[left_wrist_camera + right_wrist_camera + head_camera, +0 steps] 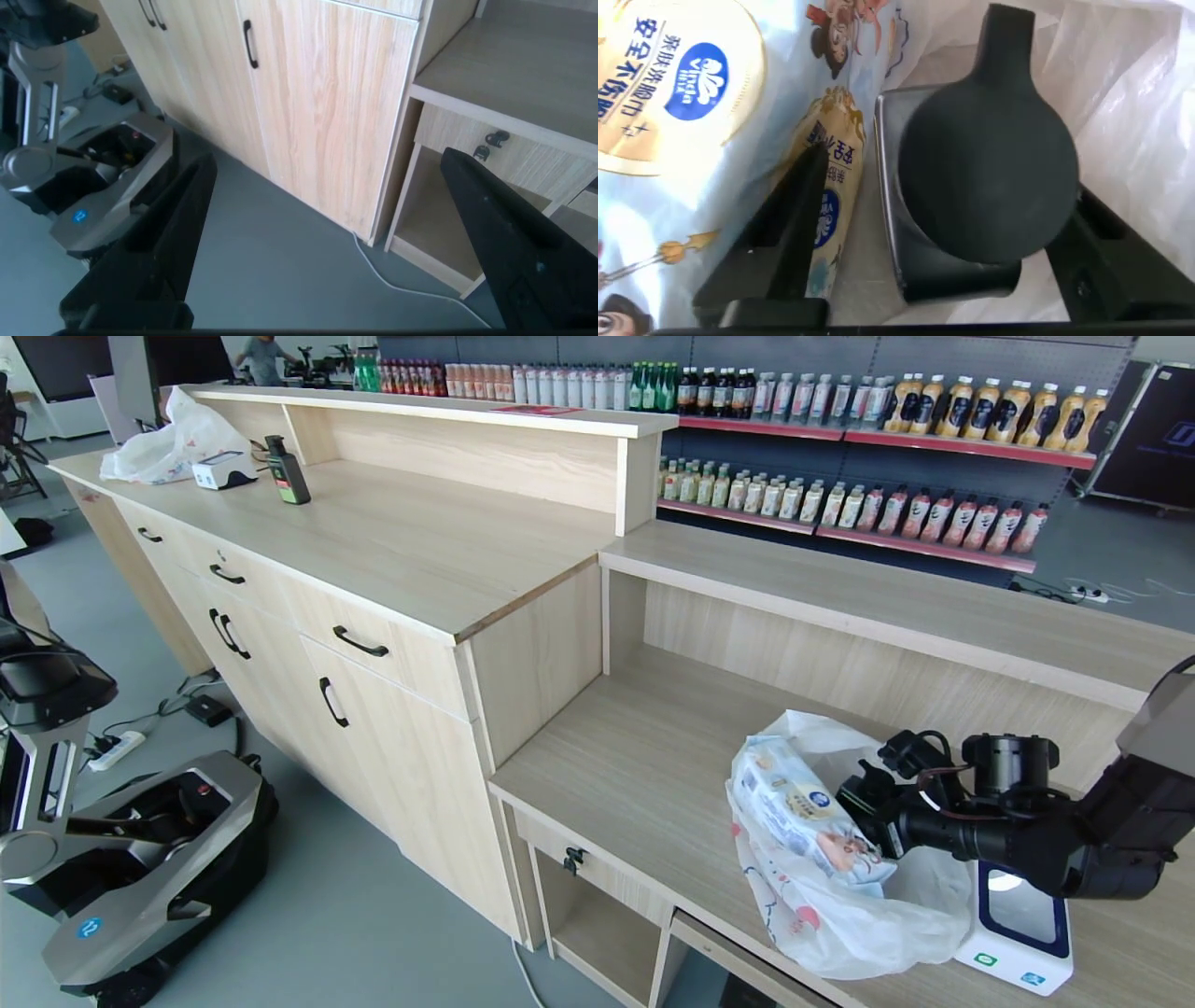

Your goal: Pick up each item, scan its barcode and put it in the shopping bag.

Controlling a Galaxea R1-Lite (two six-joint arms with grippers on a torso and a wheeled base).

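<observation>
Right arm [1027, 840]: I note glossy black cylindrical wrist sections joined to a boxy silver-grey link [1158, 728] at the right edge. A round black housing [1010, 758] sits on the wrist, and a thin cable [934, 782] with a red strand loops beside it.

Right end effector [864, 807]: black and angular. Its fingers [785, 233] are flat matte black bars.

Left end effector [326, 159]: I record two matte black fingers [159, 252], broad at the base and tapering to blunt tips.
</observation>
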